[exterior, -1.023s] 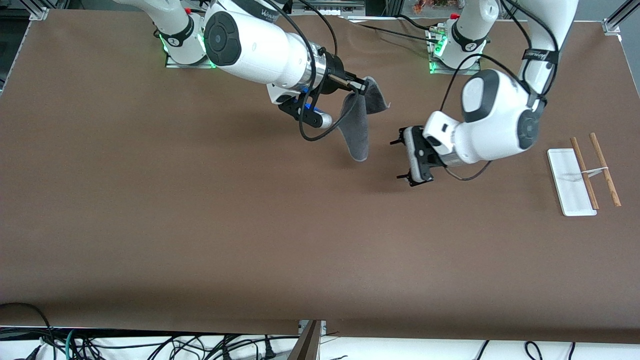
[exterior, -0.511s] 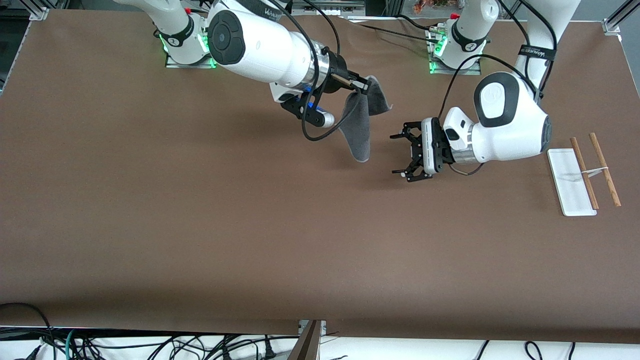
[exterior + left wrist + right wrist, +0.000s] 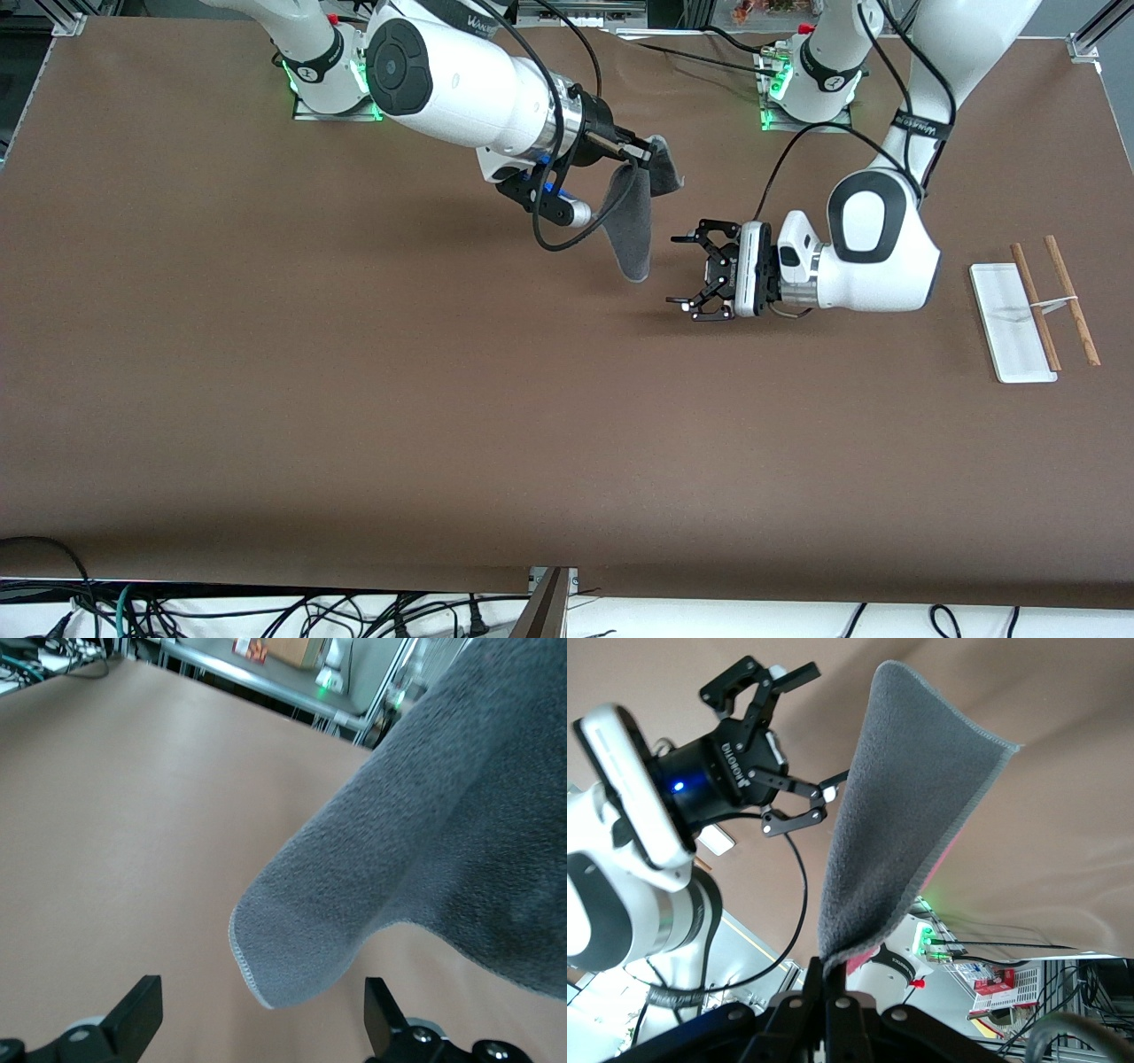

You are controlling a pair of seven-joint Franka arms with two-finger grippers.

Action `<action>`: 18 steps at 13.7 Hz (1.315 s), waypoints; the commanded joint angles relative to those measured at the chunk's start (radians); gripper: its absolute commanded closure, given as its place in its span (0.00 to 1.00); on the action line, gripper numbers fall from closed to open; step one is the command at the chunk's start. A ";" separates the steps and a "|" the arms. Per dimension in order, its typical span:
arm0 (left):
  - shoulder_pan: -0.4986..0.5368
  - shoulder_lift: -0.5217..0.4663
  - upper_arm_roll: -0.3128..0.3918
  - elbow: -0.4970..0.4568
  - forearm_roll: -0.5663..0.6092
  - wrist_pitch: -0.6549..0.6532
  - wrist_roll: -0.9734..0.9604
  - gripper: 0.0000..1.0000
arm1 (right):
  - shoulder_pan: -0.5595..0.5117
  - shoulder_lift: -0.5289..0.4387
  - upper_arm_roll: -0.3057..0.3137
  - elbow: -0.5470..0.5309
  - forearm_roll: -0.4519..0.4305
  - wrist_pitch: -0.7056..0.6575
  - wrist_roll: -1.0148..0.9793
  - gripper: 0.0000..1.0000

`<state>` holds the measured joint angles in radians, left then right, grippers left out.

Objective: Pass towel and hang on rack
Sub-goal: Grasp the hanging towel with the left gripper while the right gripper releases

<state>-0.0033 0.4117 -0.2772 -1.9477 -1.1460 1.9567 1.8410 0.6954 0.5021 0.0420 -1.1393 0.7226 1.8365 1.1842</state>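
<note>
While the towel [image 3: 631, 226] hangs in the air from one pinched corner, its free lower corner with the pale stitched border is the part to take at the handover. The right gripper [image 3: 640, 156] has its jaws clamped together on the upper corner and holds the cloth over the middle of the table [image 3: 354, 399], nearer the robots' bases than the front camera. The left gripper [image 3: 687, 273] is turned on its side, jaws spread wide, just beside the hanging corner but apart from it; in the left wrist view the towel's rounded tip [image 3: 292, 966] sits between and ahead of the two fingertips [image 3: 133, 1014]. To do the step well, the left gripper should probably advance until the stitched hem lies fully between the fingers, close on a good depth of cloth rather than the very tip, and only then should the right gripper release. Terry cloth is limp and will likely swing, so a slow approach is advisable. Clearance is generous: the brown table surface under both grippers carries nothing, and the towel's tip hangs clear of it. The rack [image 3: 1032, 306] lies toward the left arm's end of the table, well apart from the grippers, with an unobstructed stretch between.
</note>
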 commanded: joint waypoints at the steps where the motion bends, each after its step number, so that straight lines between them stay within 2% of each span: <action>1: 0.003 0.076 -0.005 0.032 -0.105 -0.044 0.128 0.00 | 0.009 0.015 -0.010 0.035 0.008 -0.006 0.020 1.00; 4: -0.020 0.088 -0.007 -0.010 -0.172 -0.073 0.198 0.00 | 0.009 0.013 -0.010 0.035 0.008 -0.008 0.021 1.00; 7: -0.020 0.090 -0.049 -0.079 -0.261 -0.082 0.291 0.03 | 0.009 0.013 -0.010 0.035 0.008 -0.006 0.021 1.00; 8: -0.020 0.090 -0.054 -0.089 -0.271 -0.082 0.323 0.25 | 0.009 0.015 -0.010 0.035 0.008 -0.006 0.023 1.00; 10: -0.004 0.090 -0.056 -0.093 -0.271 -0.099 0.369 0.88 | 0.009 0.013 -0.011 0.035 0.008 -0.008 0.023 1.00; 11: -0.001 0.091 -0.056 -0.093 -0.271 -0.111 0.369 1.00 | 0.009 0.013 -0.011 0.035 0.008 -0.008 0.023 1.00; 18: 0.038 0.095 -0.050 -0.099 -0.261 -0.113 0.362 1.00 | 0.003 0.012 -0.017 0.035 0.008 -0.014 0.021 1.00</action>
<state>0.0113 0.5107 -0.3252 -2.0333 -1.3919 1.8627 2.1685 0.6955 0.5022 0.0355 -1.1384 0.7226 1.8364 1.1845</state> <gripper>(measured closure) 0.974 0.974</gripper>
